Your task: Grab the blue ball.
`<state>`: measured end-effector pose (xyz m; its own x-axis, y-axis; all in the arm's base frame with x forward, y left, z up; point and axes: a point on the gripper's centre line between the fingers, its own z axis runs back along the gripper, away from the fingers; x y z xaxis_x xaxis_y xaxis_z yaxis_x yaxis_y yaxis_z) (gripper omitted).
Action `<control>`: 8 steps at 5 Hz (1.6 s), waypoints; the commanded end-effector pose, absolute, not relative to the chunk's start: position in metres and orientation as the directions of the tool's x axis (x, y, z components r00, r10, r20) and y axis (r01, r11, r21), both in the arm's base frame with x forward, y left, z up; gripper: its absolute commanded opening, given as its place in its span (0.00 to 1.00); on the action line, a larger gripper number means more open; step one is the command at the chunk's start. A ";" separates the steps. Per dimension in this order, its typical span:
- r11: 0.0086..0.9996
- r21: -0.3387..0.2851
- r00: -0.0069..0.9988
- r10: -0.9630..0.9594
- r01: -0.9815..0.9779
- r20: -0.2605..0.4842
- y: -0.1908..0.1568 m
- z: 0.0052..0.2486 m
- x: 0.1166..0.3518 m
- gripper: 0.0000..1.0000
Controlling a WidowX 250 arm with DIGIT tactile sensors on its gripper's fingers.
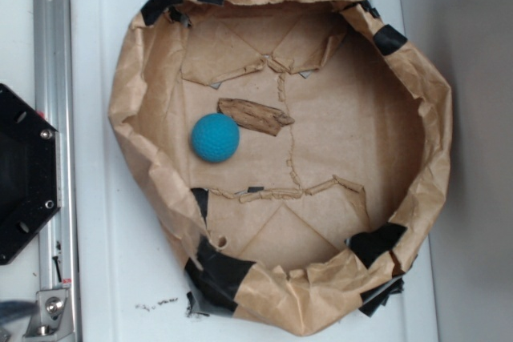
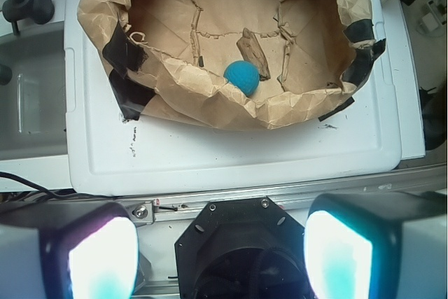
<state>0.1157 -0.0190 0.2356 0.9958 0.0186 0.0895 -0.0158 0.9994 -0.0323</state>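
The blue ball [image 1: 215,137] [image 2: 241,76], teal with a dimpled surface, lies on the floor of a crumpled brown paper ring, left of centre in the exterior view. In the wrist view it rests against the ring's near wall. My gripper [image 2: 220,257] is open, its two glowing pads [image 2: 101,257] far apart at the bottom of the wrist view, well back from the ball and above the robot base. Nothing sits between the fingers. The exterior view does not show the gripper.
A flat brown wood scrap [image 1: 255,116] [image 2: 252,54] lies just beside the ball. The paper ring wall [image 1: 136,78] [image 2: 231,106], patched with black tape, stands on a white lid [image 1: 104,262]. The black robot base [image 1: 24,174] [image 2: 241,243] and a metal rail [image 1: 54,78] lie outside it.
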 end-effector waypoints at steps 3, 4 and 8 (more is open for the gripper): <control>0.996 0.087 0.990 0.011 -0.023 0.139 0.049 0.204 0.176 1.00; 0.993 0.117 0.991 0.019 -0.035 0.131 0.060 0.187 0.193 1.00; 0.857 0.064 0.854 -0.515 0.511 0.074 0.054 0.050 0.237 1.00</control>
